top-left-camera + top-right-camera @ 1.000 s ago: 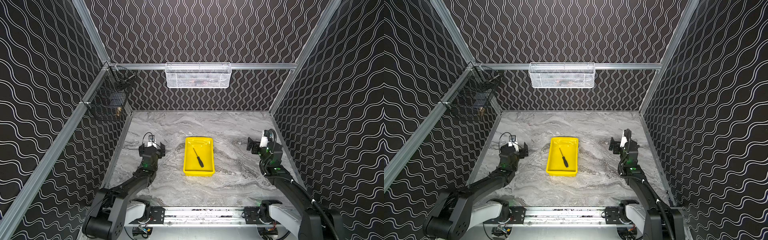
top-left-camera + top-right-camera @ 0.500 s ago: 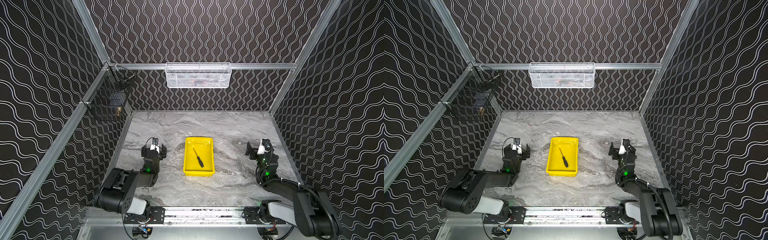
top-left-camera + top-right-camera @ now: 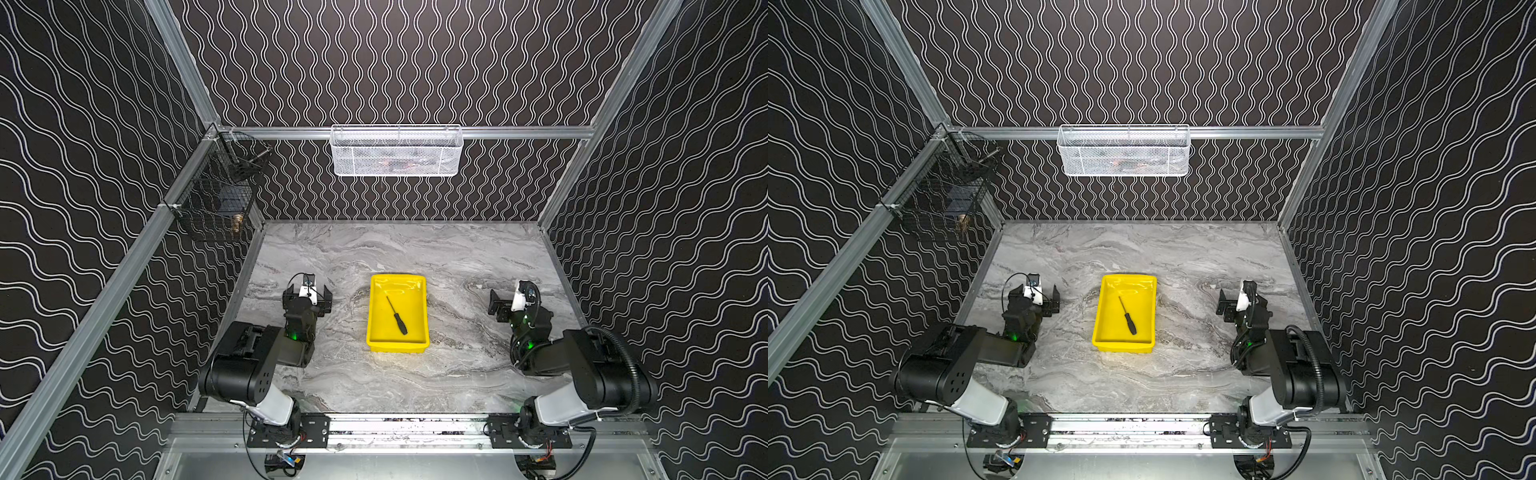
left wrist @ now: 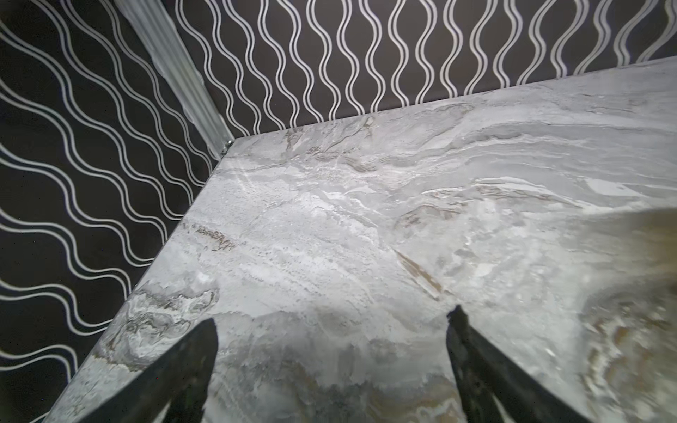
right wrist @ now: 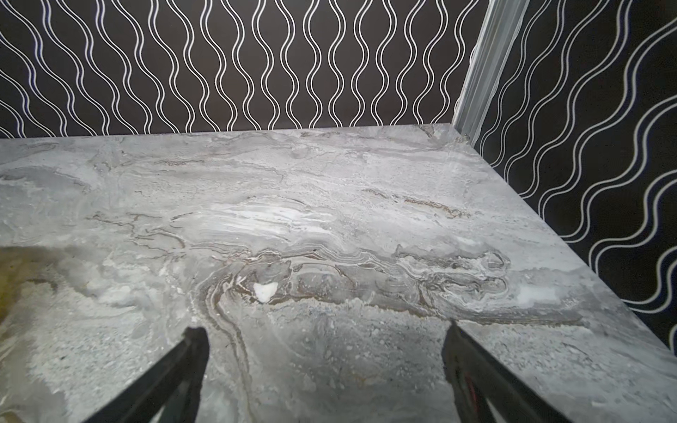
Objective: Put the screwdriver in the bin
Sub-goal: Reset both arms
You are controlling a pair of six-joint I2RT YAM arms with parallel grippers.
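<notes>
The black-handled screwdriver (image 3: 397, 316) (image 3: 1128, 316) lies slantwise inside the yellow bin (image 3: 376, 332) (image 3: 1100, 328) at the middle of the marble table, in both top views. My left gripper (image 3: 307, 296) (image 3: 1038, 296) (image 4: 331, 322) stands open to the left of the bin, with nothing between its fingers. To the right of the bin my right gripper (image 3: 505, 301) (image 3: 1231, 301) (image 5: 324, 333) is open and empty too. Both wrist views show only bare marble between the jaws; the bin and screwdriver are outside them.
A white mesh basket (image 3: 397, 151) hangs on the back wall rail. A black wire basket (image 3: 216, 199) hangs in the back left corner. Patterned walls enclose the table on three sides. Both arms are folded low near the front rail (image 3: 407, 426).
Both arms have folded, and their grippers have sunk a little almost in place. Their grippers stayed open. The screwdriver and bin have not moved.
</notes>
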